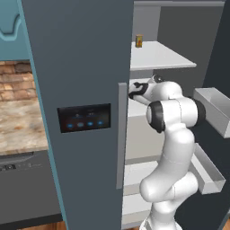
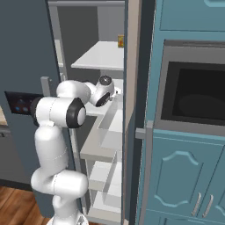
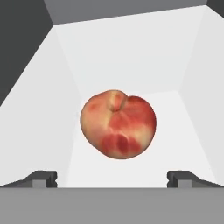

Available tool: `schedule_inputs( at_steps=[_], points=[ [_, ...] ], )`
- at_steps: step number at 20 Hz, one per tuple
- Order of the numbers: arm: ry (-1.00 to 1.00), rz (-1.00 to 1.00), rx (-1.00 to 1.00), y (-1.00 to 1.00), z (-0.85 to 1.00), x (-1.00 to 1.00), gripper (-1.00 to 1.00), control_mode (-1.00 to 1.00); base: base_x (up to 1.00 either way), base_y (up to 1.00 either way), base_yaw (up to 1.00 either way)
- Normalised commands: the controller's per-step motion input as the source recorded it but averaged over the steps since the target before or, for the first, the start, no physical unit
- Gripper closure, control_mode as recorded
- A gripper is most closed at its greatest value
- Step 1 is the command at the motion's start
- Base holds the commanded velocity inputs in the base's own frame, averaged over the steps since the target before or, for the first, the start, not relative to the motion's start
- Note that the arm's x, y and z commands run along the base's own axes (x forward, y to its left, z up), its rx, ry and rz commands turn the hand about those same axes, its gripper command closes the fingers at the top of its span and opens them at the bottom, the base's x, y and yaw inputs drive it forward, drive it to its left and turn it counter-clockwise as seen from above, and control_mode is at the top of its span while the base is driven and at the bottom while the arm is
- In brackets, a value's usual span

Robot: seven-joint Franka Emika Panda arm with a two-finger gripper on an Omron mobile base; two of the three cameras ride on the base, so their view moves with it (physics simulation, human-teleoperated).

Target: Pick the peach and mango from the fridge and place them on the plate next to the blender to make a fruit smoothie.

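Observation:
The peach, round and reddish-orange with yellow patches, lies in a white drawer inside the fridge. It is centred in the hand view, just beyond my gripper. The gripper is open, its two dark fingertips standing wide apart on either side and short of the fruit, touching nothing. In the left base view my hand reaches past the edge of the closed left door into the middle shelf level. The mango, the plate and the blender are out of view.
A small yellow-brown container stands on the upper shelf. The open right door carries grey bins close beside my arm. A teal cabinet with a built-in oven stands right of the fridge, and a stone counter lies to its left.

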Motion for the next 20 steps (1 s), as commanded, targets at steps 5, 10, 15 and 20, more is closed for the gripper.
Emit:
schedule_inputs(
  at_steps=[5, 10, 15, 20],
  points=[
    [0.0, 0.0, 0.0, -0.04, -0.11, 0.34, -1.0, -1.0, 0.0, 0.0, 0.0],
    [0.0, 0.0, 0.0, -0.04, -0.12, 0.37, -1.0, -1.0, 0.0, 0.0, 0.0],
    [0.0, 0.0, 0.0, 0.0, -0.12, 0.35, -1.0, -1.0, 0.0, 0.0, 0.0],
    [0.0, 0.0, 0.0, 0.0, -0.16, 0.26, 1.0, -1.0, 0.0, 0.0, 0.0]
  ],
)
